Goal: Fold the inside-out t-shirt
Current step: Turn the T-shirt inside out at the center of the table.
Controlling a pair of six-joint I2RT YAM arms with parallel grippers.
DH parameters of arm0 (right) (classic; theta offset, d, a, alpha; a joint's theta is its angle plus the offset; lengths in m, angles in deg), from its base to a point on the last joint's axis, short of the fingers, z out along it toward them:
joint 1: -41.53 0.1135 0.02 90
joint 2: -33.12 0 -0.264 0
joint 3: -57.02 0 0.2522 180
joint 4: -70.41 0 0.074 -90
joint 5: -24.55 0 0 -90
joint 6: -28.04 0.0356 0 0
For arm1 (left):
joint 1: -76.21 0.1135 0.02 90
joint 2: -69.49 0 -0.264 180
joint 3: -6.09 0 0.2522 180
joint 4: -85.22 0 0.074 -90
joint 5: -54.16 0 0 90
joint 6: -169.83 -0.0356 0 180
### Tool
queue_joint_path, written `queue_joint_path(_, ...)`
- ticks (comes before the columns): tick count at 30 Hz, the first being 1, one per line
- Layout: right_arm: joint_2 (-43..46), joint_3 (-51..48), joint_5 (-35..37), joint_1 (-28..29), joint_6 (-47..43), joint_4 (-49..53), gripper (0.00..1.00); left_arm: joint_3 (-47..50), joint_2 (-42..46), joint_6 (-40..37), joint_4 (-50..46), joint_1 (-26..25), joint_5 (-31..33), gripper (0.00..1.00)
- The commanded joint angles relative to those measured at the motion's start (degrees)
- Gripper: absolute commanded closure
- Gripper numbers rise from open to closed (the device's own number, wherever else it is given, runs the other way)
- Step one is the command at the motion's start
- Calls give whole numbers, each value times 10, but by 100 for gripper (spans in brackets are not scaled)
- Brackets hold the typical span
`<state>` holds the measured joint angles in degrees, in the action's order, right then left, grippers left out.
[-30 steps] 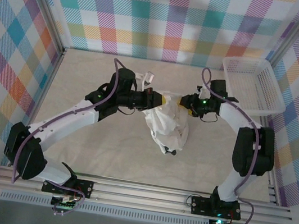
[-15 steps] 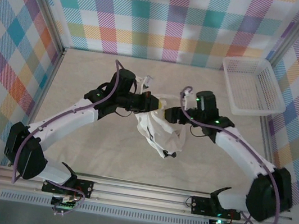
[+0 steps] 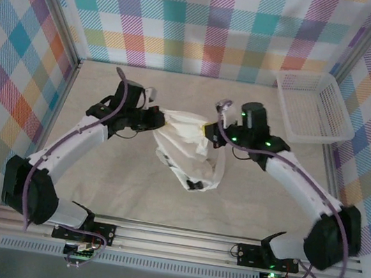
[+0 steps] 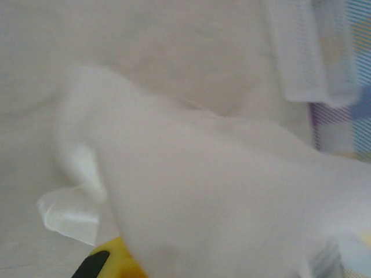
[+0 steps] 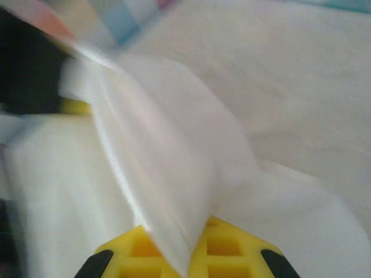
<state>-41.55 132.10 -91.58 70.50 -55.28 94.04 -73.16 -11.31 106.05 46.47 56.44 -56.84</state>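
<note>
The white inside-out t-shirt (image 3: 186, 146) hangs bunched between the two arms over the middle of the table, its lower end trailing toward the near side. My left gripper (image 3: 158, 119) is shut on its upper left edge. My right gripper (image 3: 208, 131) is shut on the upper right edge. In the right wrist view a fold of the t-shirt (image 5: 168, 174) is pinched between the yellow fingers (image 5: 136, 258). In the left wrist view the t-shirt (image 4: 220, 191) drapes over the fingers and hides all but one yellow corner (image 4: 110, 260).
A white mesh basket (image 3: 314, 106) stands at the back right corner of the table. Plaid walls enclose the table on three sides. A metal rail (image 3: 176, 240) runs along the near edge by the arm bases.
The right gripper reached in from the right and shut on the shirt's upper edge. The left arm has pulled its end leftward, spreading the top of the shirt between the grippers.
</note>
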Motion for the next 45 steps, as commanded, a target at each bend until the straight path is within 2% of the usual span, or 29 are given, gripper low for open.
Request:
queue_joint_path(1,51,-22,-203,-29,138,-75,100,20,-57,-43,30,19,16,98)
queue_joint_path(3,56,-23,-216,-38,178,-81,100,16,-74,-44,48,19,2,91)
queue_joint_path(4,55,-24,-215,-42,190,-83,100,14,-74,-45,51,19,-1,83)
queue_joint_path(5,53,-25,-204,-46,200,-82,100,15,-66,-47,51,19,0,71)
queue_joint_path(7,45,-25,-192,-55,201,-75,100,22,-31,-53,49,22,5,55)
queue_joint_path(10,29,-25,-185,-59,176,-59,100,46,51,-56,43,21,11,42)
queue_joint_path(13,13,-18,-205,-60,143,-28,100,53,118,-77,22,0,-7,38)
queue_joint_path(17,-9,6,-266,-60,106,17,100,15,135,-203,-50,-82,8,33)
queue_joint_path(20,-20,23,-305,-60,95,38,99,-15,111,-252,-66,-105,18,28)
queue_joint_path(26,-21,35,-322,-59,102,41,99,-94,8,-295,-68,-116,-96,26)
queue_joint_path(29,-17,37,-319,-59,102,46,99,-97,-22,-292,-56,-120,-89,25)
queue_joint_path(30,-15,38,-315,-60,102,49,99,-93,-26,-285,-50,-120,-67,27)
queue_joint_path(31,-14,37,-312,-60,101,51,99,-89,-27,-278,-45,-120,-45,33)
queue_joint_path(33,-14,36,-310,-60,98,54,99,-84,-24,-265,-32,-119,-45,51)
queue_joint_path(35,-11,36,-273,-60,87,70,100,-75,-15,-245,-3,-117,-82,95)
queue_joint_path(36,-10,34,-243,-61,83,75,100,-71,-11,-227,11,-116,-98,100)
queue_joint_path(38,-12,22,-135,-68,82,81,99,-60,4,-171,54,-107,-137,100)
queue_joint_path(40,-25,5,-57,-78,73,74,94,-48,18,-97,119,-97,-183,100)
queue_joint_path(41,-37,-4,-35,-81,68,65,95,-40,26,-59,146,-95,-201,100)
queue_joint_path(43,-59,1,-66,-87,72,58,98,-31,38,-20,178,-95,-218,100)
queue_joint_path(45,-69,7,-105,-87,83,42,96,-30,45,-17,160,-95,-209,100)
